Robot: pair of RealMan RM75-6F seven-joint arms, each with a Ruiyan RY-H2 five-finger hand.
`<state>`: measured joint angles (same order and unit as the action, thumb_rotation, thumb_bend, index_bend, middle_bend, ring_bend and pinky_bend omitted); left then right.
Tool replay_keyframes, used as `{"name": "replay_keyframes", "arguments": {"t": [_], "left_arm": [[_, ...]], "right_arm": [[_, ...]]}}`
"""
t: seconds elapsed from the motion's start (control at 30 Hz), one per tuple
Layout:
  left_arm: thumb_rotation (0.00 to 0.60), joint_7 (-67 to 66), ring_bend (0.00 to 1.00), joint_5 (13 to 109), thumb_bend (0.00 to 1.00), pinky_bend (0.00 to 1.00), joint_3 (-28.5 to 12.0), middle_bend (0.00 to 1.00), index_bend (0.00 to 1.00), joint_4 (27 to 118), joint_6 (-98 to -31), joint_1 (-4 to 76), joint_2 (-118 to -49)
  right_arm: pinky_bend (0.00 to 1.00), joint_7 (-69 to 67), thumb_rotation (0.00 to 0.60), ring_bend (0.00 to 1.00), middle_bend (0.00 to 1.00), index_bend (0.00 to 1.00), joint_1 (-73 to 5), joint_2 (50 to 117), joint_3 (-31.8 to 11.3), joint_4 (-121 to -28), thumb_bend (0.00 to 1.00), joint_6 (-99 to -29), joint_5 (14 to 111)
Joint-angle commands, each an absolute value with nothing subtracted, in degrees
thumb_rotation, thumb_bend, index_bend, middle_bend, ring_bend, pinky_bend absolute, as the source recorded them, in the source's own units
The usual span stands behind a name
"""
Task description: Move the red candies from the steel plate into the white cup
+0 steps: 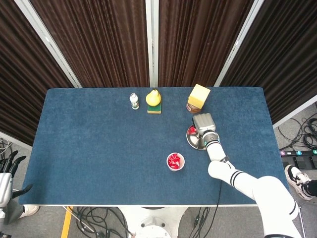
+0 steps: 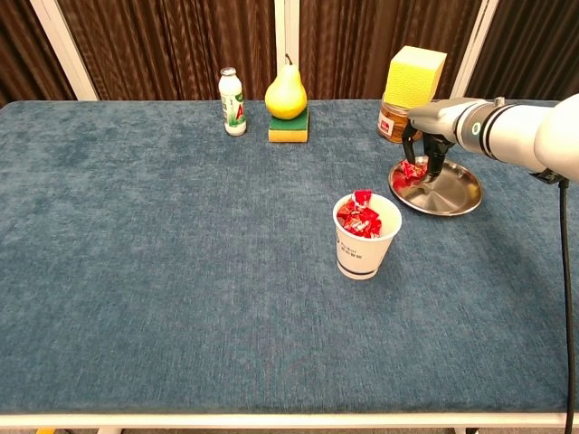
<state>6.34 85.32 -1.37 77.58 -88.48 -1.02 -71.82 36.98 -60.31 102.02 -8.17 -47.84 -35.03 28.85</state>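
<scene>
The steel plate (image 2: pixel 450 193) (image 1: pixel 200 142) lies at the right of the table, with one red candy (image 2: pixel 410 171) (image 1: pixel 191 130) on its left part. My right hand (image 2: pixel 425 136) (image 1: pixel 203 122) hangs over that side, fingers pointing down on either side of the candy and still apart; the candy rests on the plate. The white cup (image 2: pixel 365 244) (image 1: pixel 175 161) stands nearer the front, left of the plate, holding several red candies (image 2: pixel 361 217). My left hand (image 1: pixel 8 166) hangs off the table's front left corner with nothing in it.
Along the far edge stand a small white bottle (image 2: pixel 232 89), a yellow pear on a green sponge (image 2: pixel 287 98), and a jar under a yellow sponge block (image 2: pixel 407 95) just behind the plate. The blue cloth (image 2: pixel 181 235) covers the table.
</scene>
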Motion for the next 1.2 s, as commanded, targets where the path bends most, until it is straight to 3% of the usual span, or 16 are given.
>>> {"name": "replay_keyframes", "arguments": {"t": [0.03, 0.47, 0.73, 0.83, 1.0, 1.2], "left_arm": [[0.600, 6.39, 0.18, 85.23, 0.10, 0.16, -1.38, 0.16, 0.23, 77.53, -88.46, -1.07, -71.83], [0.600, 6.88, 0.18, 85.08, 0.10, 0.16, -1.33, 0.16, 0.23, 77.35, -88.40, -1.26, -71.85], [0.600, 6.95, 0.18, 85.04, 0.10, 0.16, -1.38, 0.16, 0.23, 77.30, -88.33, -1.24, -71.79], [0.600, 6.90, 0.18, 84.94, 0.10, 0.16, -1.44, 0.16, 0.23, 77.34, -88.36, -1.27, -71.71], [0.600, 6.44, 0.18, 85.29, 0.10, 0.16, -1.51, 0.16, 0.23, 77.82, -88.40, -1.02, -71.63], [0.600, 5.74, 0.18, 85.80, 0.10, 0.16, -1.62, 0.16, 0.23, 78.62, -88.88, -0.83, -71.34]], "right_arm": [[1.00, 37.37, 0.600, 0.97, 0.95, 0.50, -60.40, 102.27, -8.23, -47.46, 0.20, -34.81, 28.55], [1.00, 39.15, 0.600, 0.97, 0.95, 0.53, -61.17, 104.16, -8.56, -44.66, 0.25, -33.38, 27.17], [1.00, 37.28, 0.600, 0.98, 0.95, 0.58, -60.40, 101.72, -9.51, -48.65, 0.37, -34.40, 29.23], [1.00, 34.62, 0.600, 0.98, 0.95, 0.58, -58.93, 97.06, -10.41, -56.30, 0.37, -37.05, 32.64], [1.00, 29.26, 0.600, 0.98, 0.95, 0.59, -54.72, 85.96, -11.46, -76.75, 0.37, -43.65, 42.22], [1.00, 22.63, 0.600, 0.98, 0.95, 0.59, -49.88, 76.43, -10.53, -95.97, 0.37, -47.41, 55.34]]}}
